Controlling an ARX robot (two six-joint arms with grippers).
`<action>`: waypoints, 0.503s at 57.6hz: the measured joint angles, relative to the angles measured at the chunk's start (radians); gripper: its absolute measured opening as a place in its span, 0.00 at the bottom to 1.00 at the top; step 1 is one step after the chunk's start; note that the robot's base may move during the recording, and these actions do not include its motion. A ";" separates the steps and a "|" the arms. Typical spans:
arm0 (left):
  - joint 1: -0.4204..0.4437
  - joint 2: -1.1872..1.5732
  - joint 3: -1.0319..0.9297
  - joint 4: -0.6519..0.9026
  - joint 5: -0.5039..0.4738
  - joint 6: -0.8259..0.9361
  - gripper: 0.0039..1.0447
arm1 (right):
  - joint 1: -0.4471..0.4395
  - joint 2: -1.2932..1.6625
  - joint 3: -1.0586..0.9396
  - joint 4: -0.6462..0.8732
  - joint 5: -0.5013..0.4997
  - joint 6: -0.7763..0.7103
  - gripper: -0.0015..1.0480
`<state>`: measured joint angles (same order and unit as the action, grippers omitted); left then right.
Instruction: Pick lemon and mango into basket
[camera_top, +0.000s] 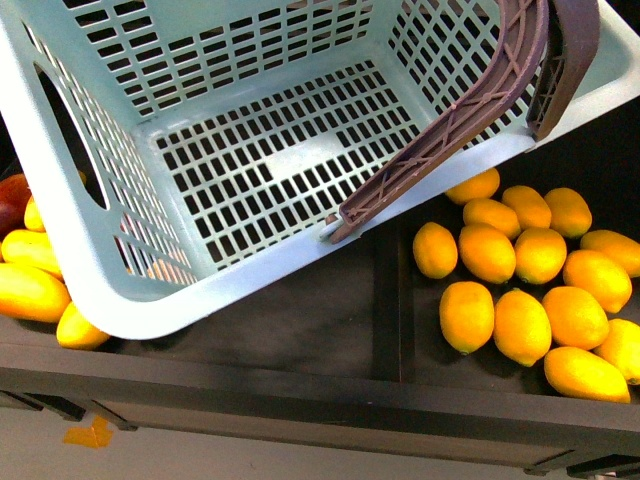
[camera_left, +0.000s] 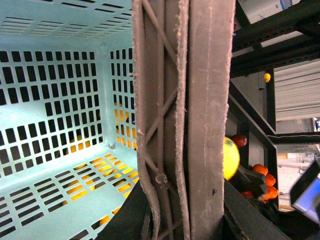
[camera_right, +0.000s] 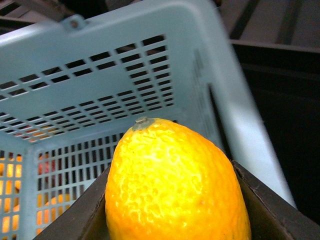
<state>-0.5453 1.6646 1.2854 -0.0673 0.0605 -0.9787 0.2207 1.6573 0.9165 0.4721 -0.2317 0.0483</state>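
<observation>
The pale teal basket (camera_top: 150, 310) hangs tilted over the dark shelf, and nothing lies in it. My left gripper (camera_left: 186, 216) is shut on its two brown handles (camera_left: 185, 100), with the slotted floor (camera_left: 45, 200) beside them. My right gripper (camera_right: 175, 222) is shut on the lemon (camera_right: 175, 180), a bumpy bright yellow fruit, over the basket's open top. Mangoes (camera_top: 28, 292) lie on the shelf at the left, partly hidden behind the basket. Neither gripper shows in the front view.
Several more lemons (camera_top: 520, 325) are heaped in the right shelf bin. A raised divider (camera_top: 388, 300) separates it from the left bin. A dark red fruit (camera_top: 12, 195) sits at the far left. The shelf's front edge (camera_top: 300, 400) runs below. Dark racking (camera_left: 270, 30) stands beyond the handles.
</observation>
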 joint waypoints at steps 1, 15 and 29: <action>0.000 0.000 0.000 0.000 0.000 0.000 0.18 | 0.019 0.014 0.010 0.000 0.006 0.004 0.53; 0.000 0.000 0.000 0.000 -0.003 0.000 0.18 | 0.133 0.084 0.077 -0.009 0.156 0.010 0.75; 0.002 0.000 0.000 0.000 -0.006 0.004 0.18 | 0.013 0.000 0.006 0.047 0.407 0.094 0.91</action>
<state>-0.5434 1.6650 1.2858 -0.0673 0.0547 -0.9749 0.2340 1.6577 0.9222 0.5190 0.1757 0.1425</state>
